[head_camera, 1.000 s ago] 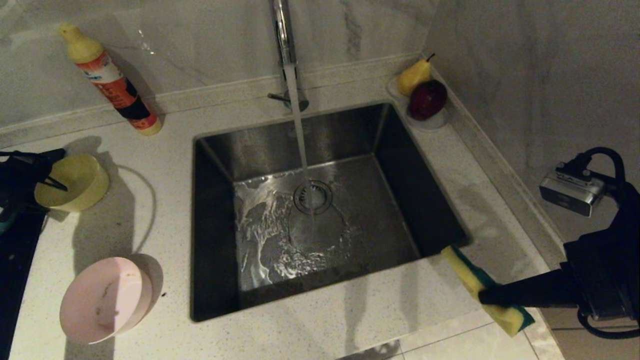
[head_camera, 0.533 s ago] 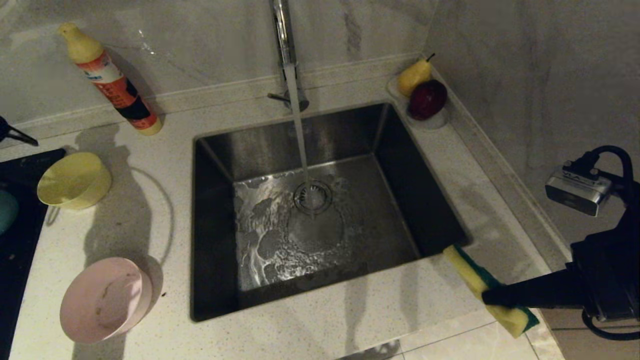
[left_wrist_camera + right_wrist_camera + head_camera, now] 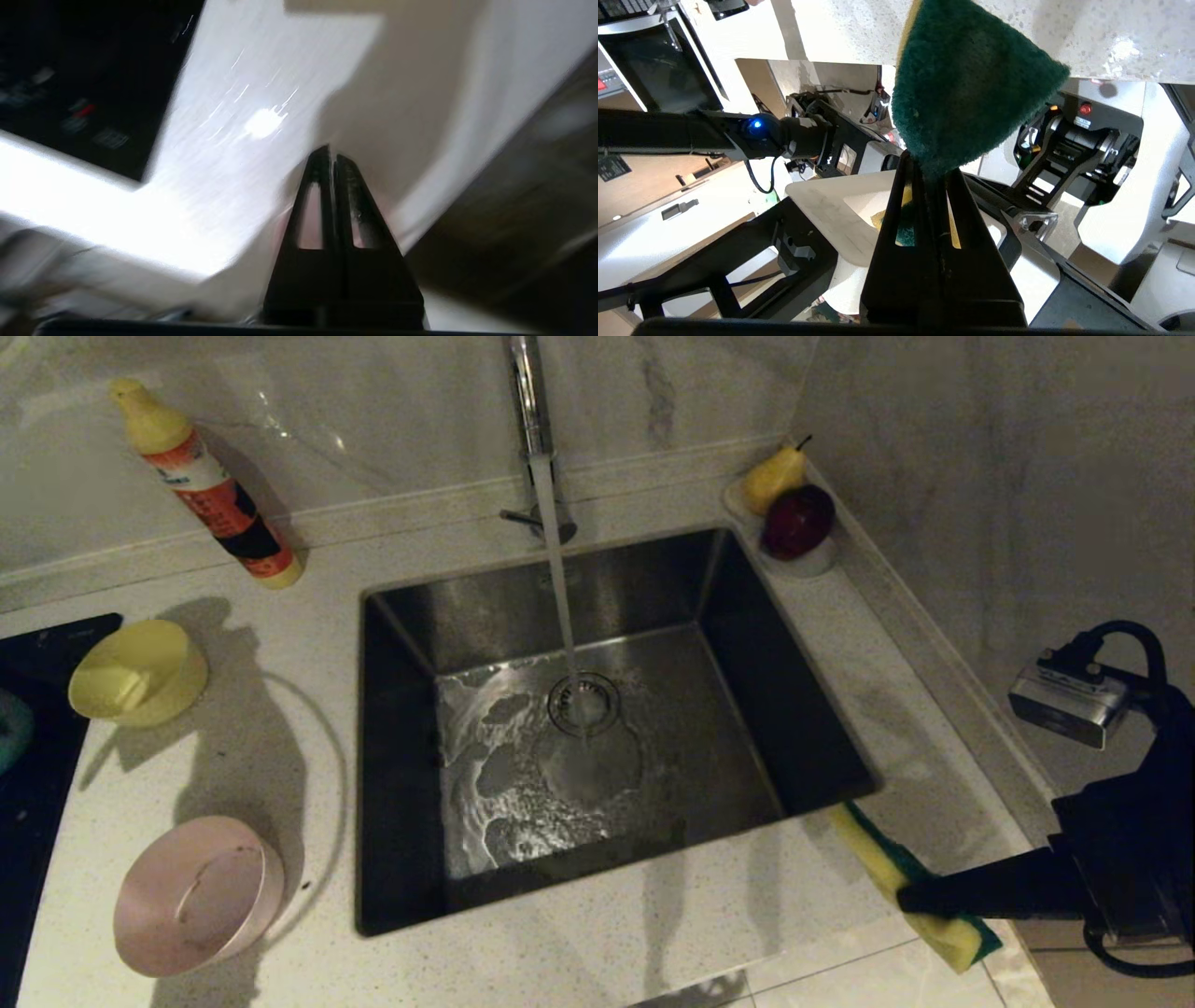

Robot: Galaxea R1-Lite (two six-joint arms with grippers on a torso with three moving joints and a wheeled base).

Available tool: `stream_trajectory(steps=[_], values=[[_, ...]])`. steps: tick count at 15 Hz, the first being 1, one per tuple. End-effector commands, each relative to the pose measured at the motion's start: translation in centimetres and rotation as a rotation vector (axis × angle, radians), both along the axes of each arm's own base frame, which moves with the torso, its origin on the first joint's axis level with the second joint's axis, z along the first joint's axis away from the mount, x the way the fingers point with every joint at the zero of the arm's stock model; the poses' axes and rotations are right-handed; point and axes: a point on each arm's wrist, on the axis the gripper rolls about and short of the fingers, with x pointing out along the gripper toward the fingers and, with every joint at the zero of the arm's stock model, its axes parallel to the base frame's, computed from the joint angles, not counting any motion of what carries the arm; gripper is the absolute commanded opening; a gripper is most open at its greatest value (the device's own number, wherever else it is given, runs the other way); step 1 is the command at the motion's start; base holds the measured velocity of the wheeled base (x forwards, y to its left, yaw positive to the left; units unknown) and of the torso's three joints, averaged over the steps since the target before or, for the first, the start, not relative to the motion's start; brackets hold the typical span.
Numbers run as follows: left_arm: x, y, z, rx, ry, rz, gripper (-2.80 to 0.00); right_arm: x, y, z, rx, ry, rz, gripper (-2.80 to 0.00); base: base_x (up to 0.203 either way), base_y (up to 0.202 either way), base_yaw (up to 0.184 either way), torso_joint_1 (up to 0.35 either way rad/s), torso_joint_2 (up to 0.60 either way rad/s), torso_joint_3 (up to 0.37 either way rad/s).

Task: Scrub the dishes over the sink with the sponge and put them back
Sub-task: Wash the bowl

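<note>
The yellow bowl (image 3: 138, 672) stands on the counter left of the sink (image 3: 653, 579). The pale pink bowl (image 3: 198, 894), with brownish smears, lies tilted nearer the front. A sliver of the light blue bowl (image 3: 11, 728) shows at the left edge. At the sink's near right corner, my right gripper (image 3: 910, 899) is shut on the sponge (image 3: 882, 859). The right wrist view shows the sponge's green face (image 3: 971, 79) sticking out beyond the gripper (image 3: 929, 163). My left gripper (image 3: 331, 156) is out of the head view; its wrist view shows it shut and empty above the pale counter.
Water runs from the chrome tap (image 3: 527, 401) onto the drain strainer (image 3: 583, 702). A detergent bottle (image 3: 201, 485) stands by the back wall. A small dish with a pear and a dark red fruit (image 3: 794, 518) sits in the back right corner. A black hob (image 3: 37, 803) borders the counter's left side.
My left gripper let go of the yellow bowl, drew away to the left out of the head view, and shut. The bowl stays on the counter. The right arm barely moved.
</note>
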Motion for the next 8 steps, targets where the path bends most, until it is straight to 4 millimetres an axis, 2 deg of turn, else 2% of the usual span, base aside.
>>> stream_trajectory(steps=[1,4,5,8], values=[[-1.7,-1.0,-2.0,0.035,0.095,-0.061,-2.80,0.2,0.1,-0.2,-0.005,0.016,0.000,-2.80,0.000,0.000,0.000,0.000,0.00,0.000],[-2.4,-1.5,-4.9,0.042,0.172,-0.124,-2.80,0.1,0.1,-0.3,-0.005,0.019,0.001,-2.80,0.000,0.000,0.000,0.000,0.00,0.000],[-2.5,-1.6,-5.7,0.043,0.187,-0.154,0.00,0.0,0.0,-0.2,-0.004,0.015,0.001,-2.80,0.000,0.000,0.000,0.000,0.00,0.000],[-2.7,-1.9,-7.1,0.001,0.211,-0.189,0.00,-0.1,-0.1,-0.1,-0.005,0.010,-0.005,-2.80,0.000,0.000,0.000,0.000,0.00,0.000]])
